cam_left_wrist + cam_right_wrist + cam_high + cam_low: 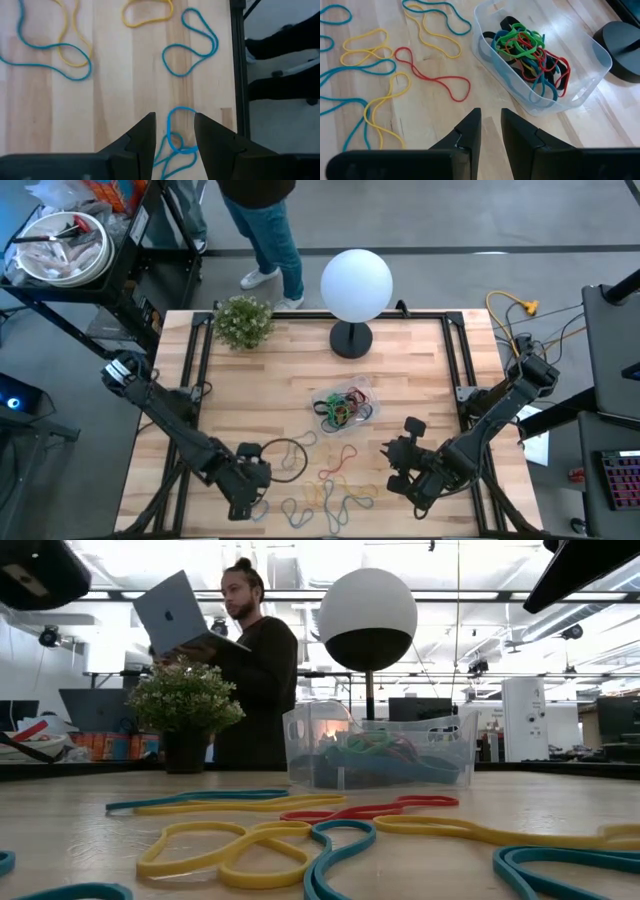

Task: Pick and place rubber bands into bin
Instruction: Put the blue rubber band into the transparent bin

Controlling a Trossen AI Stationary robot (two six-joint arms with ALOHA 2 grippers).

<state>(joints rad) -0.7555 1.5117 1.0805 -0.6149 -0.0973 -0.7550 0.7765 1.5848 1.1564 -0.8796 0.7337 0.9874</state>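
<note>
Loose rubber bands (335, 480), blue, yellow and red, lie flat on the wooden table near its front edge. More bands fill the clear bin (345, 408) (540, 60) at the table's middle. My left gripper (247, 500) (174, 120) hangs open over the front left, with a blue band (176, 140) on the wood showing between its fingers. My right gripper (392, 465) (491, 112) hangs at the front right, a little short of the bin, a narrow gap between its fingers and nothing in it.
A white globe lamp (356, 280) on a black foot stands behind the bin, and a small potted plant (243, 320) sits at the far left corner. A person with a laptop (250, 660) stands beyond the far edge. Black rails (239, 65) run along the table's sides.
</note>
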